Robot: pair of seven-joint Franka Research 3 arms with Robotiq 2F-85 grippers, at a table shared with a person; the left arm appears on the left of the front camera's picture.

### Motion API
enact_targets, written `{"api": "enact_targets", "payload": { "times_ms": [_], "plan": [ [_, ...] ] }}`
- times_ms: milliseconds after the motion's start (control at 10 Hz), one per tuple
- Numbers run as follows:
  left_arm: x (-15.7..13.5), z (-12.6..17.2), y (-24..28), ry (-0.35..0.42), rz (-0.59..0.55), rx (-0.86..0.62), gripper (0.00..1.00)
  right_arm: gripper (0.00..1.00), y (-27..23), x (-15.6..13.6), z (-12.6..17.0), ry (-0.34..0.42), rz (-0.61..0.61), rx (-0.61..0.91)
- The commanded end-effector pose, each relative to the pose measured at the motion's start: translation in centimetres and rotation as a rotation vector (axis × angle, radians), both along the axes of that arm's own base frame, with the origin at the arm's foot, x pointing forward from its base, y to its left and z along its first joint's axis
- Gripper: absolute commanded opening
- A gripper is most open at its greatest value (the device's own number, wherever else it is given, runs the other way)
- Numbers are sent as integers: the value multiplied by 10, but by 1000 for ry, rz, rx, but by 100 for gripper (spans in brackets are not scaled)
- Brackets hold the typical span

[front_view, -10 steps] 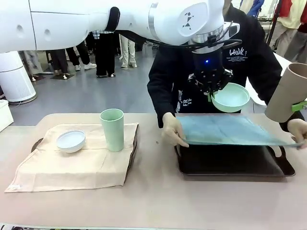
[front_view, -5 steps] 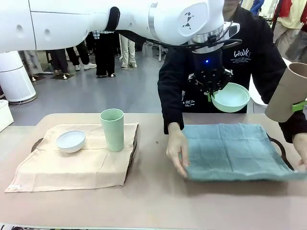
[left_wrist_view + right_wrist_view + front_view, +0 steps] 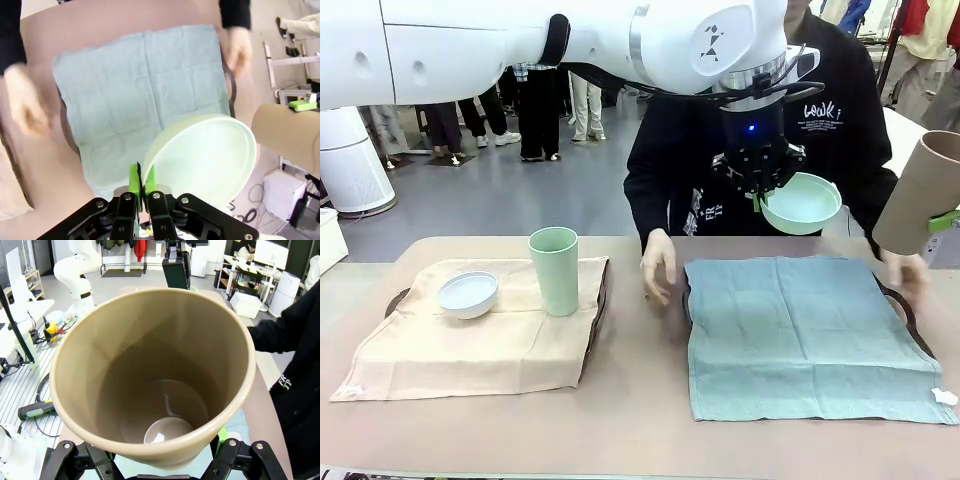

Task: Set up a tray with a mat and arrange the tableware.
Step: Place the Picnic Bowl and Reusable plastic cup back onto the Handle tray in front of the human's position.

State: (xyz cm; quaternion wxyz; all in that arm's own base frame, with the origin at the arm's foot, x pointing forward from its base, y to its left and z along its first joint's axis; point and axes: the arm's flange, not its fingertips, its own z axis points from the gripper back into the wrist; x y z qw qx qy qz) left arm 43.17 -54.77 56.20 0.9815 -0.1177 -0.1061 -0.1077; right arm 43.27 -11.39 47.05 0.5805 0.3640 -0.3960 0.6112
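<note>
Across the tan table [image 3: 640, 420] a person in a black top stood at the far side, with other people farther back on the grey floor. On the robot's left side of the table lay a beige mat [image 3: 470, 340] over a dark tray, and on it stood the white bowl [image 3: 468, 294] with the mint green cup [image 3: 554, 270] upright just beside it. On the right side a blue-green mat [image 3: 805, 335] lay spread flat over a second dark tray [image 3: 910, 310], whose rim and handle peeked out at the mat's edge. The person's hand [image 3: 658, 265] hovered at the mat's far left corner, between the two trays, and the other hand [image 3: 905, 272] was at the mat's far right corner. The left gripper [image 3: 757, 200], reaching across from the left, hung well above the blue-green mat with its fingers clenched on the rim of the mint green bowl [image 3: 802, 203]; in the left wrist view the green pads [image 3: 134, 179] pinched the bowl's wall from both sides and the bowl [image 3: 200, 160] tilted over the mat. The right gripper [image 3: 942, 222] grasped the tan-brown cup [image 3: 920, 195] up in the air at the right edge, tilted, a green pad pressing its side; the right wrist view looked straight down into the cup's empty inside [image 3: 155, 390].
</note>
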Motion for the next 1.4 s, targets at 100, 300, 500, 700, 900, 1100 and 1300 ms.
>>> {"api": "enact_targets", "payload": {
  "times_ms": [100, 300, 500, 700, 900, 1100, 1300],
  "plan": [
    [0, 4, 1, 5, -4, -22, 0, 28, 0, 4, 3, -9, 10, 19],
    [0, 4, 1, 5, -4, -22, 0, 28, 0, 4, 3, -9, 10, 19],
    [0, 4, 1, 5, -4, -22, 0, 28, 0, 4, 3, -9, 10, 19],
    [0, 4, 1, 5, -4, -22, 0, 28, 0, 4, 3, -9, 10, 19],
    [0, 4, 1, 5, -4, -22, 0, 28, 0, 4, 3, -9, 10, 19],
    [0, 4, 1, 5, -4, -22, 0, 28, 0, 4, 3, -9, 10, 19],
    [0, 4, 1, 5, -4, -22, 0, 28, 0, 4, 3, -9, 10, 19]
  ]
}}
